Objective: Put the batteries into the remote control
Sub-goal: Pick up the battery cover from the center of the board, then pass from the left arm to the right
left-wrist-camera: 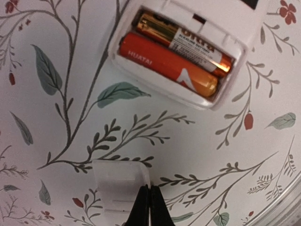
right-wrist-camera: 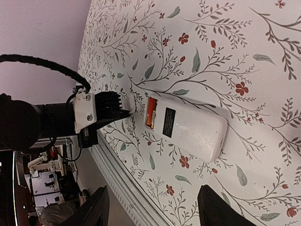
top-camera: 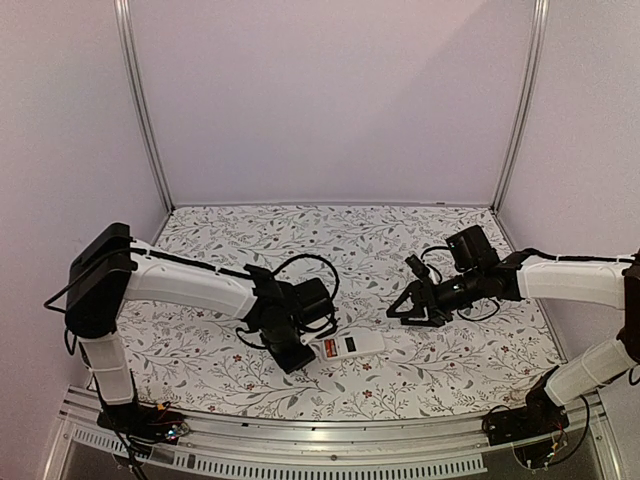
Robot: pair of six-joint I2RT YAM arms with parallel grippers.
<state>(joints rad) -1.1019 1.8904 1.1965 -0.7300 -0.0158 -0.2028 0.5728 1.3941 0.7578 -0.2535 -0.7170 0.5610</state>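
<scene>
Batteries (left-wrist-camera: pixel 169 63) last: our left gripper (left-wrist-camera: pixel 149 200) has its fingers pressed together over the white cover plate (left-wrist-camera: pixel 117 181). Just beyond, both fill the remote control (top-camera: pixel 350 347) recess, near-centre on the table (top-camera: pixel 400 230) — our right gripper (right-wrist-camera: pixel 153 188) spreads wide, further right.

White arm shells (top-camera: pixel 190 283), black joints (top-camera: pixel 100 270), looping black cables (top-camera: pixel 310 262)

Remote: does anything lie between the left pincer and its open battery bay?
Only the white cover, lying at the tips of the closed left pincer. Beyond it, bare table runs to the remote, whose bay already holds both batteries.
</scene>
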